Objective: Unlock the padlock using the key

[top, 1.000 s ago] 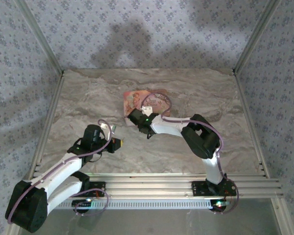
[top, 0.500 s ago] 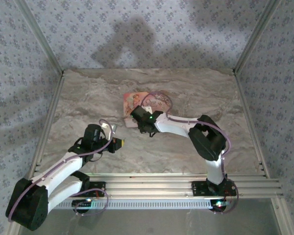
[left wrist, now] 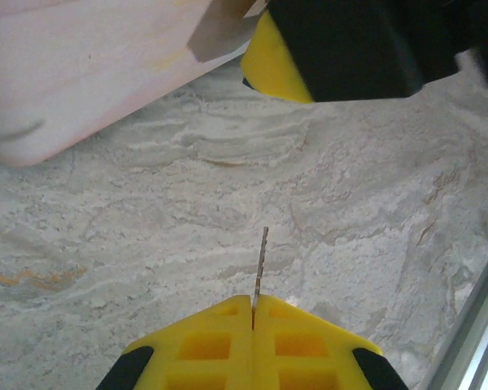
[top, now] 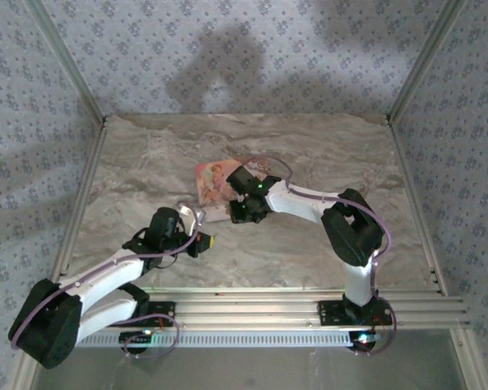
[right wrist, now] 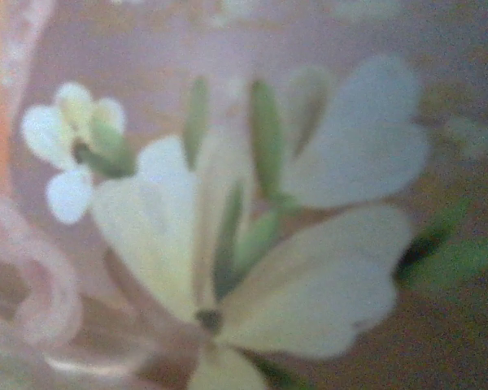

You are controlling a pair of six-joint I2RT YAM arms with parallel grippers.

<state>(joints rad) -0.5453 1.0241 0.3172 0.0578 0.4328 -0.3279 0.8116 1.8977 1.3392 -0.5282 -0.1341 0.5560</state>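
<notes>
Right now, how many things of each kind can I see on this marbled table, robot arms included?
White-and-black robot arms: 2 (left arm, right arm)
Pink floral box: 1
Thin silvery metal key, pinched in the left gripper: 1
Total: 4

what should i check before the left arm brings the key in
1. Grip on the key: left gripper shut on it, blade sticking out ahead: ok
2. Where the padlock is: cannot tell
3. Right gripper holding anything: it is at the pink floral box, jaws hidden: cannot tell
4. Key apart from right gripper and box: bare table between them: ok
5. Right wrist view usable as a guide: blurred flower print: not ok
</notes>
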